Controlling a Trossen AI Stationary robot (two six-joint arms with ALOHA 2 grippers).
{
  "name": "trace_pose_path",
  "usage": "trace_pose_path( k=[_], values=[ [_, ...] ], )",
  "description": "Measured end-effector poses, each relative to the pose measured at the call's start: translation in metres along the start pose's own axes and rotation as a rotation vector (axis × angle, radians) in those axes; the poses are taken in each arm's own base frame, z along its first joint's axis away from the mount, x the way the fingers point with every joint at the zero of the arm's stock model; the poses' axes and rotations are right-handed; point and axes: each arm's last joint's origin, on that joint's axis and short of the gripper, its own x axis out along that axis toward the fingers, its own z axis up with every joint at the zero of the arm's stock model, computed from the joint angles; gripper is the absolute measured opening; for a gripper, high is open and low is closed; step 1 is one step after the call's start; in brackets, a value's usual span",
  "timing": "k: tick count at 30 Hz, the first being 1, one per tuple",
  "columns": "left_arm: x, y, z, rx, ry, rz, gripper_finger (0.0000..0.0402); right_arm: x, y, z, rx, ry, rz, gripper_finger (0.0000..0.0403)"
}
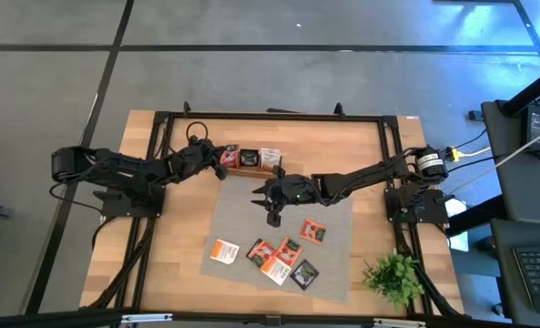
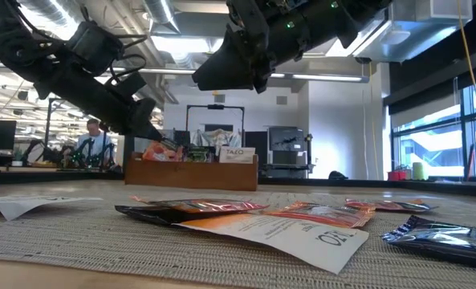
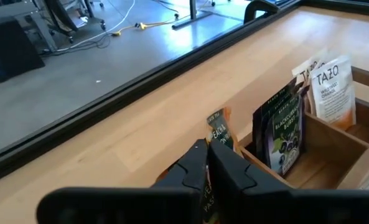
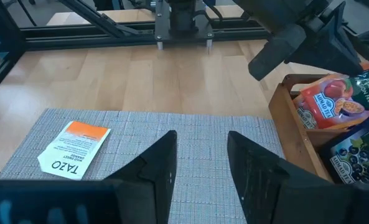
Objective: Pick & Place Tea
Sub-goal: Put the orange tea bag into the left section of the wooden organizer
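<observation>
Orange sachet (image 3: 217, 132) sits pinched in my left gripper (image 1: 222, 160) at the tray's (image 1: 251, 169) nine-o'clock end, arm stretched out low. My right gripper (image 1: 271, 208) hangs over the mat (image 1: 333, 264), fingers apart, empty. Loose sachets (image 1: 274, 260) lie toward six o'clock.

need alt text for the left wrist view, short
The left pincer pinches an orange tea sachet at the end of a wooden tray on a wooden table. Dark sachets and white Tazo sachets stand in the tray's compartments.
</observation>
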Motion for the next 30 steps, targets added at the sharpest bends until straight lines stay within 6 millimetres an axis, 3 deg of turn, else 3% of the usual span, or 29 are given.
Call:
trace_pose_path(
  k=[22,30],
  values=[
    [-0.001,-0.001,0.007,0.022,-0.07,0.014,0.0107,0.0,0.0,0.0,0.0,0.0,0.0,0.0144],
    [-0.007,-0.019,0.016,0.044,-0.146,-0.19,0.0118,0.0,0.0,0.0,0.0,0.0,0.0,0.0144]
  ],
)
